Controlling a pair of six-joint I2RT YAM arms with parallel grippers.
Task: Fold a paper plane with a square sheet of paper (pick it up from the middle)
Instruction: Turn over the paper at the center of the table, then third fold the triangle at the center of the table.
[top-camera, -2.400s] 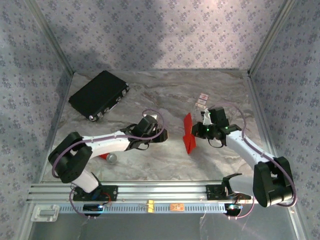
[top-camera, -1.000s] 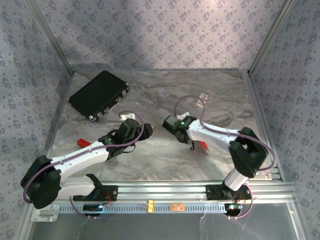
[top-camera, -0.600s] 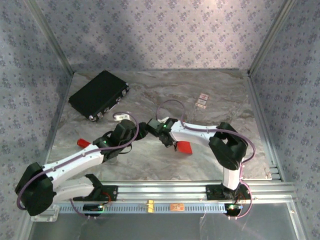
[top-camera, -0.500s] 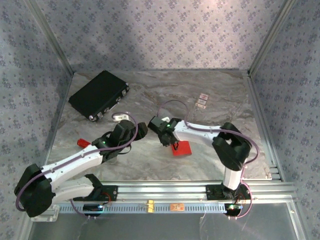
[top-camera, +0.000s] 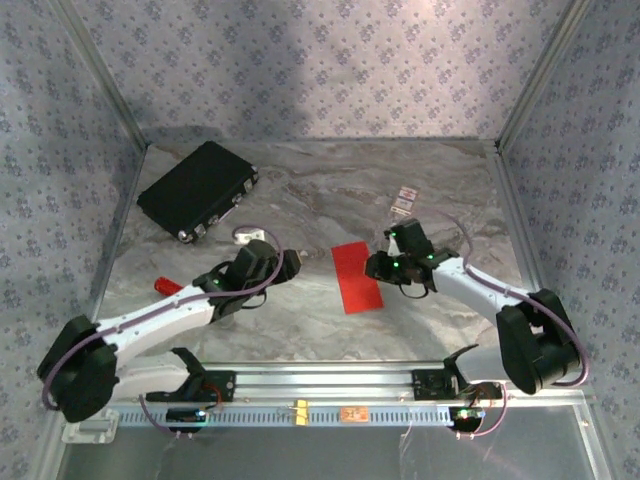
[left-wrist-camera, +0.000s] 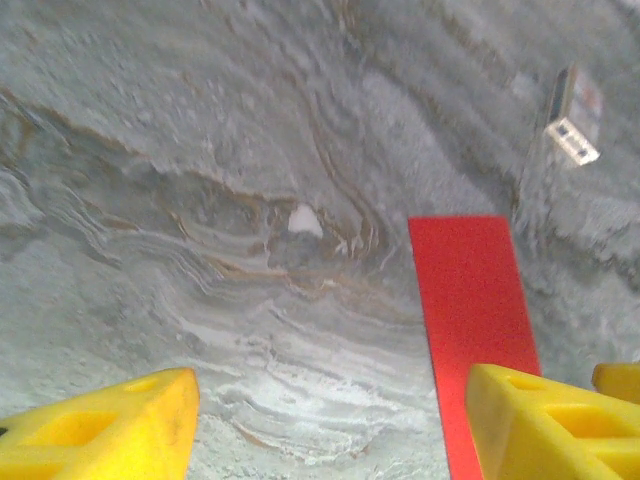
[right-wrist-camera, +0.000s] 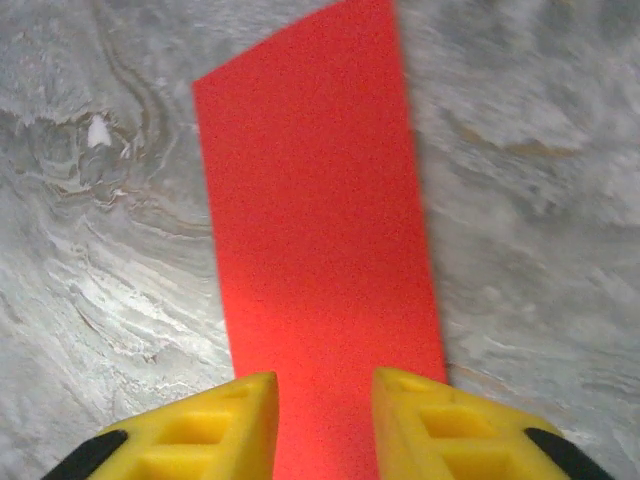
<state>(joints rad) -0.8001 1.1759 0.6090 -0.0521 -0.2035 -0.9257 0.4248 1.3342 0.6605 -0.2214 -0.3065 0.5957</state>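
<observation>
lying flat, red paper (right-wrist-camera: 315, 200) stretches ahead of the slightly open, empty right claw (right-wrist-camera: 325, 392).

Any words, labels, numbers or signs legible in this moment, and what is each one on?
No text here can be read.
On the small white tags: red and dark marks, too small and blurred to read.
On the orange sticker on the front rail: print too small to read.
On the black case and the red paper: no lettering visible.

Grey marbled tabletop (top-camera: 300, 190), floral papered walls (top-camera: 320, 70), metal rail (top-camera: 320, 376)
</observation>
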